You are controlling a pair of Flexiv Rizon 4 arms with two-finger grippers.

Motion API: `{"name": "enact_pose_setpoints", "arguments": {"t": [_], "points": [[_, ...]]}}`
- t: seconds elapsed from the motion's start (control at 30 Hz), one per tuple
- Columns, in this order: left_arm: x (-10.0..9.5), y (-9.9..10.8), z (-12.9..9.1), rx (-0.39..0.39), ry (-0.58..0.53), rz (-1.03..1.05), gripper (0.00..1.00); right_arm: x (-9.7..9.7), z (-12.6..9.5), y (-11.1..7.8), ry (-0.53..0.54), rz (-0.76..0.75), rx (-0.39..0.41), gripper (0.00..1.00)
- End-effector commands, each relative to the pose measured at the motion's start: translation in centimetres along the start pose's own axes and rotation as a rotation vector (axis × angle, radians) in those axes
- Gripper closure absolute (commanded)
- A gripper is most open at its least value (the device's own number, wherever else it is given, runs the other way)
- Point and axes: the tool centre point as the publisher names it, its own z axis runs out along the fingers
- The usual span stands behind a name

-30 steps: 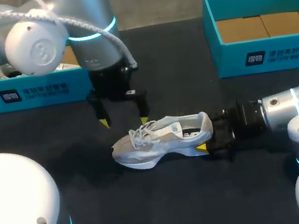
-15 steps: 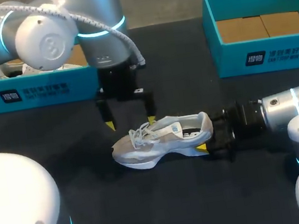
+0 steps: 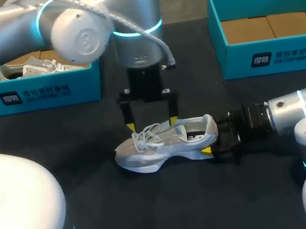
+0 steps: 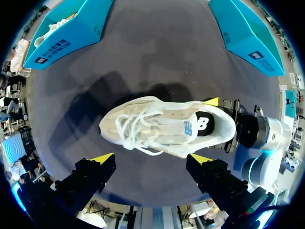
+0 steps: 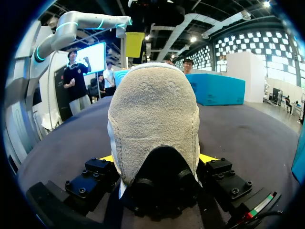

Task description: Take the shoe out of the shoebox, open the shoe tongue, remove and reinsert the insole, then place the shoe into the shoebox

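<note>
Left claw (image 3: 153, 128) has slid right from the toe end. It now hangs released, fingers spread, over the laces (image 4: 131, 129) and tongue (image 4: 188, 126). The shoe (image 3: 166, 142) sits unmoved on the table (image 3: 155, 206). Right claw (image 5: 157, 159) stays clenched on the heel (image 5: 152, 119). Likely lining up to open the tongue.

A dark, matte table (image 3: 172, 204) fills the scene. Three things lie on it. Near the middle a pale grey shoe (image 3: 163, 144) stands on its sole, toe toward the left arm's side, heel toward the right arm's side, with its white laces loose on top. Along the far edge stand two open teal boxes, well apart from each other and from the shoe: the left box (image 3: 35, 94) and the right box (image 3: 274, 57).
</note>
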Motion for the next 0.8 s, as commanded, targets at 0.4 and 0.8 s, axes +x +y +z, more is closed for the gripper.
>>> {"name": "enact_pose_setpoints", "arguments": {"t": [0.4,0.8], "points": [[5.3,-1.5,2.1,0.014,-0.162,-0.032,0.0,0.0,0.0,0.1,-0.001,0.0,0.003,1.0],[6.8,-2.2,4.2,0.01,-0.24,-0.065,0.0,0.0,0.0,0.1,-0.001,0.0,0.003,1.0]]}}
